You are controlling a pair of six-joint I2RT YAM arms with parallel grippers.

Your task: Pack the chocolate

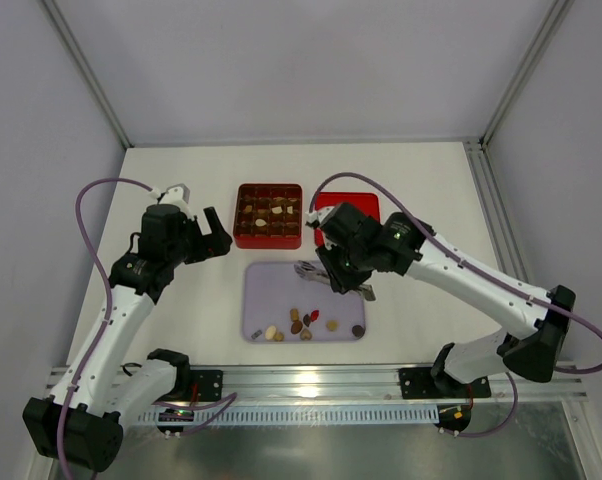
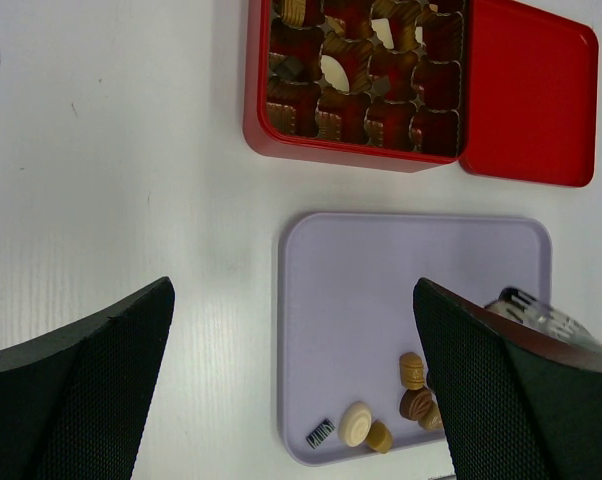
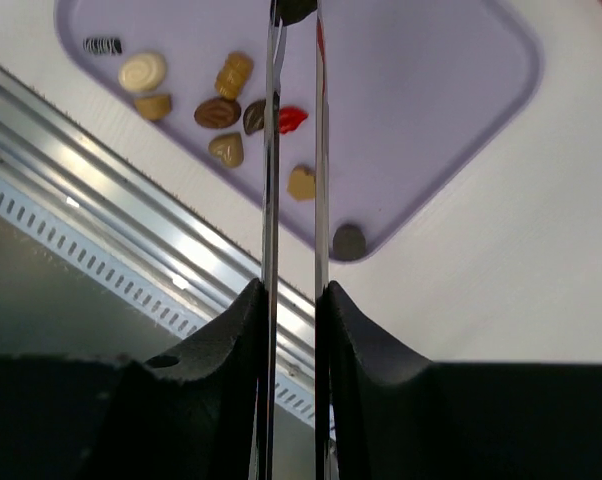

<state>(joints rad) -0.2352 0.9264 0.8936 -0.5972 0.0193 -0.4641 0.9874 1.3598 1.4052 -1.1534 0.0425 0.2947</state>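
Chocolate [image 1: 296, 325]: loose bite-size pieces, dark brown, tan, cream and one red, bunched along the lower edge of the lilac tray [image 1: 281, 285] in the top view. One dark round piece [image 3: 349, 241] sits in the tray's corner, against the rim. More pieces lie in some compartments of the red box [image 2: 351, 155], upper centre of the top view.

Lilac tray: upper half bare. A small striped scrap [image 3: 102, 45] lies near one corner, apart from the sweets.

Red box: a strip of bare surface [image 2: 111, 150] separates it from the tray. Its lid [image 2: 531, 100] lies flat, just off the box's right side.

Right tool [image 3: 293, 295]: clamped on a pair of tweezers [image 3: 271, 200], blades nearly together, with a dark piece [image 3: 296, 10] pinched at their tip, over the tray's bare upper part. The arm overlaps part of the lid in the top view.

Left tool [image 2: 293, 290]: fingers spread wide, nothing between them, over bare surface left of the box and up-left of the tray.

Open room: wide bare surface to the left of the tray and box, and to the right of the tray. A metal rail [image 3: 131, 200] runs close along the tray's lower edge.
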